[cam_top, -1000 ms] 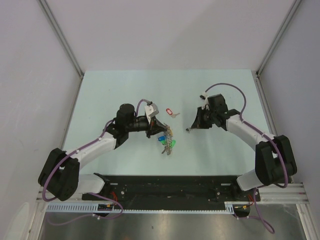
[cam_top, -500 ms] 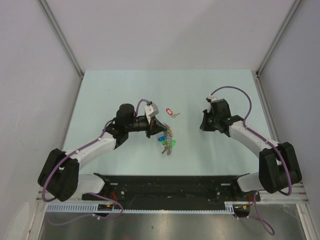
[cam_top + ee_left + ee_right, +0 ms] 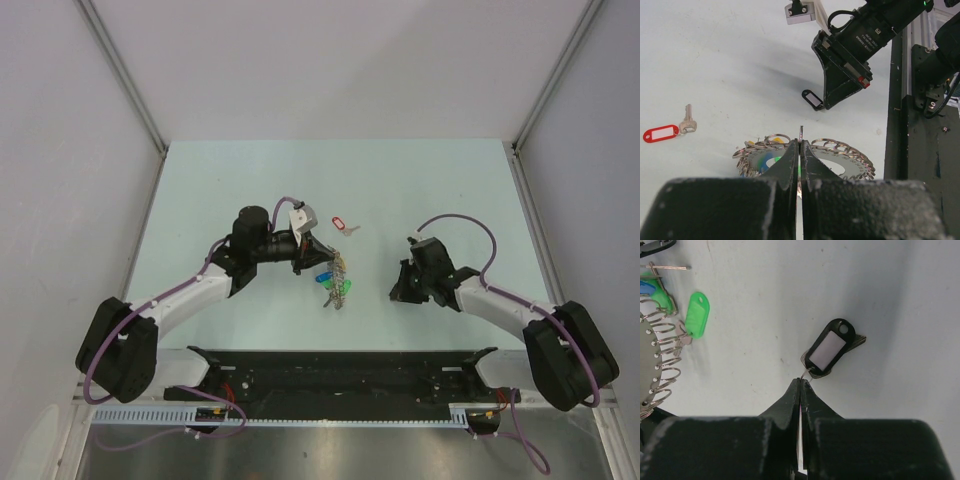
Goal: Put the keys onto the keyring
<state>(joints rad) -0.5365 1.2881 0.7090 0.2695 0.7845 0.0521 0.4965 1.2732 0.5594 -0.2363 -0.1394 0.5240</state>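
Key-threading, fetch stage: left hand [image 3: 800, 145] clamped on the keyring [image 3: 801, 131] at overhead centre, right hand [image 3: 801, 382] pinched shut on the black-tagged key [image 3: 832, 347] lower right of it (red-tagged key [image 3: 662, 133] loose on the desk [image 3: 250, 180]); next move probably is the right hand letting go of the black-tagged key on the desk.

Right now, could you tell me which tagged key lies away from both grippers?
The red-tagged key: it lies alone; the black-tagged key is pinched by the right gripper, the green tag and blue tag sit at the keyring.
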